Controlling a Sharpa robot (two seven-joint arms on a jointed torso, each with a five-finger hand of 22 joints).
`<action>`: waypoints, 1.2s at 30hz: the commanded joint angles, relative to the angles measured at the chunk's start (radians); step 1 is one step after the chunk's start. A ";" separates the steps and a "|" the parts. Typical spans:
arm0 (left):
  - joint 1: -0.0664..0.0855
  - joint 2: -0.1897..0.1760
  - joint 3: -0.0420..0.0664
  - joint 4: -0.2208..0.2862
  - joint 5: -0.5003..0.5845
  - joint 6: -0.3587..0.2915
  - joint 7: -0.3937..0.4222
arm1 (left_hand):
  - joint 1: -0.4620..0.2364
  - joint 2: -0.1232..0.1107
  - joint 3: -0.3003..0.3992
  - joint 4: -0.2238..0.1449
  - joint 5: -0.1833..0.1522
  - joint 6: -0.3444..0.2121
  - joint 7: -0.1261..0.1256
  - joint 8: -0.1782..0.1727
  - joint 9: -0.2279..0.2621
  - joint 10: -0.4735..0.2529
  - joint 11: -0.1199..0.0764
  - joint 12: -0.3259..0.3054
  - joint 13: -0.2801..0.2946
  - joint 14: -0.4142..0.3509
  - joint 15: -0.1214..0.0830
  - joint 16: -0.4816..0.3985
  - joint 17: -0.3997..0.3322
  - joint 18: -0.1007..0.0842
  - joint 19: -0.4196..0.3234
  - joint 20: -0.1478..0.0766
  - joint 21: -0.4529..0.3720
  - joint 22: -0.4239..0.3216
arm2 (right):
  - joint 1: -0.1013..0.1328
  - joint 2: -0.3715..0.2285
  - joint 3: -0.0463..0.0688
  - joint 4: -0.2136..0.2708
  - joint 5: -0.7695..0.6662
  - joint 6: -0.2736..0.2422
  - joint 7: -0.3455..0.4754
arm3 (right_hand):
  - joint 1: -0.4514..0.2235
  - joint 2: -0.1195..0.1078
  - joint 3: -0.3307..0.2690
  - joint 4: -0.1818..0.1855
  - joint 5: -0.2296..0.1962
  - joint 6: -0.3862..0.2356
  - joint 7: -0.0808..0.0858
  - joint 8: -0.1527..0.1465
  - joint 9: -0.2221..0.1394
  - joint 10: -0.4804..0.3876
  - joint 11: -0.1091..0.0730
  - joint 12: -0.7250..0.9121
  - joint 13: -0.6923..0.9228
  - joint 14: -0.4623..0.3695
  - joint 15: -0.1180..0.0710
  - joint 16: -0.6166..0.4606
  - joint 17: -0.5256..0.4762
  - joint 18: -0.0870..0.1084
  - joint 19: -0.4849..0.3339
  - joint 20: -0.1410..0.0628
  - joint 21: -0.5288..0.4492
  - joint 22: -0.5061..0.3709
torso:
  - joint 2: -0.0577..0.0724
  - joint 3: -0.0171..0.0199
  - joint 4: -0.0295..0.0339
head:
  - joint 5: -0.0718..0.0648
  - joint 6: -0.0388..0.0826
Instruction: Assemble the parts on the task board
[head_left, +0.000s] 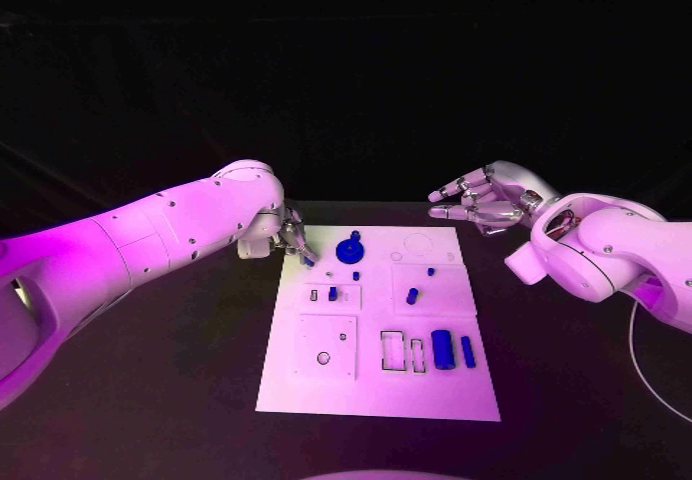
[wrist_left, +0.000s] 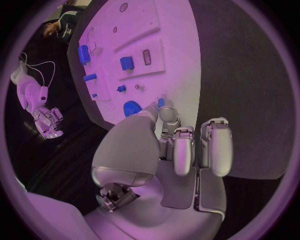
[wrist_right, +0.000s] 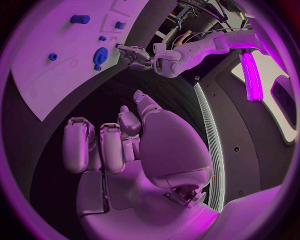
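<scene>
While the head view looks down on the black table (head_left: 173, 400), the white task board (head_left: 378, 395) lies in its middle, with the small blue parts scattered over it: a round gear-like part (head_left: 351, 248) near the far edge, small pegs in the middle, and a larger block (head_left: 441, 348) toward the near right. The left hand (head_left: 293, 240) sits at the board's far left corner, and a small blue part (head_left: 307, 260) shows at its fingertips. The right hand (head_left: 479, 200) hovers off the board's far right corner, thumb and a finger nearly closed, holding nothing.

From the left wrist view, the left hand (wrist_left: 178, 145) has its thumb and a finger brought together over that small blue part (wrist_left: 160, 102), just beside the gear-like part (wrist_left: 131, 107); it looks pinched, the other fingers curled beside it.

From the right wrist view, the right hand (wrist_right: 125, 145) is empty, its thumb and a finger nearly closed above bare table, well apart from the board (wrist_right: 37, 95).

These parts look like light, stiff plastic, smooth and likely slippery, so I judge a fingertip pinch across the sides suits them best. The board seems flat and rigid; the surroundings are dark.
</scene>
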 joint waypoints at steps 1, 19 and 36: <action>-0.001 -0.008 -0.001 0.010 0.042 -0.024 0.024 | -0.050 -0.050 0.226 -0.135 0.008 -0.002 0.002 0.015 0.011 0.006 0.008 -0.001 -0.005 0.103 0.002 0.003 0.263 0.003 0.058 0.003 -0.006 0.171 | -0.001 0.001 0.000 0.000 -0.005 0.019 0.002 | -0.003 0.007 0.003 0.004 0.004 0.003 0.001 -0.006 -0.001 -0.001 -0.001 0.001 0.001 0.056 -0.006 -0.002 0.051 0.018 -0.004 -0.002 -0.004 0.001 | -0.001 0.0007 -0.0005 | 0.001 -0.001; -0.021 -0.192 -0.010 0.295 0.126 -0.208 0.080 | -0.207 -0.133 0.457 -0.226 0.107 0.020 -0.008 0.063 0.033 0.055 -0.009 0.054 0.039 0.103 -0.004 0.003 0.263 0.000 0.065 -0.007 0.003 0.186 | -0.001 -0.001 -0.002 -0.001 -0.005 0.026 0.000 | -0.002 0.008 0.003 0.004 0.005 0.004 0.001 -0.006 -0.001 -0.001 -0.001 0.002 0.001 0.057 -0.006 -0.002 0.052 0.018 -0.004 -0.002 -0.005 -0.001 | 0.000 0.0008 0.0013 | 0.002 0.001; -0.067 -0.248 -0.020 0.407 -0.016 -0.210 0.071 | -0.230 -0.145 0.481 -0.248 0.117 0.035 -0.012 0.062 0.025 0.072 -0.013 0.071 0.058 0.103 -0.007 0.003 0.263 -0.003 0.070 -0.010 0.012 0.195 | -0.003 0.002 -0.006 -0.004 -0.005 0.030 0.001 | -0.001 0.008 0.003 0.004 0.005 0.004 0.001 -0.006 -0.001 -0.001 -0.001 0.002 0.001 0.057 -0.006 -0.002 0.052 0.018 -0.005 -0.002 -0.005 -0.002 | 0.001 -0.0007 -0.0007 | 0.011 -0.003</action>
